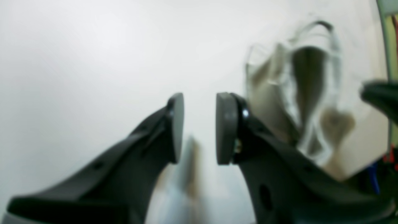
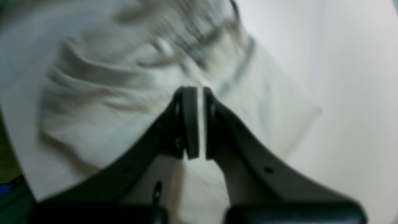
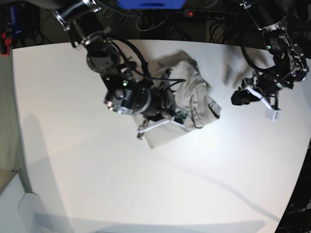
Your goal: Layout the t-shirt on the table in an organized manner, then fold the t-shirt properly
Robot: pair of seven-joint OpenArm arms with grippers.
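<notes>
The t-shirt (image 3: 199,97) lies crumpled in a beige heap at the back middle of the white table (image 3: 97,170). My right gripper (image 2: 200,121) hovers over the t-shirt (image 2: 102,93), its pads shut to a thin slit; no cloth shows pinched between them. In the base view its wrist covers the heap's left side. My left gripper (image 1: 199,124) is open with nothing between its pads, over bare table (image 1: 77,62), and the t-shirt (image 1: 298,93) is blurred to its right. In the base view the left gripper (image 3: 240,96) hangs right of the heap, apart from it.
A power strip (image 3: 209,12) with a red light and loose cables run behind the table's far edge. The table's curved edge (image 3: 291,194) falls away at the lower right. In the left wrist view a dark blurred arm part (image 1: 379,96) reaches in from the right.
</notes>
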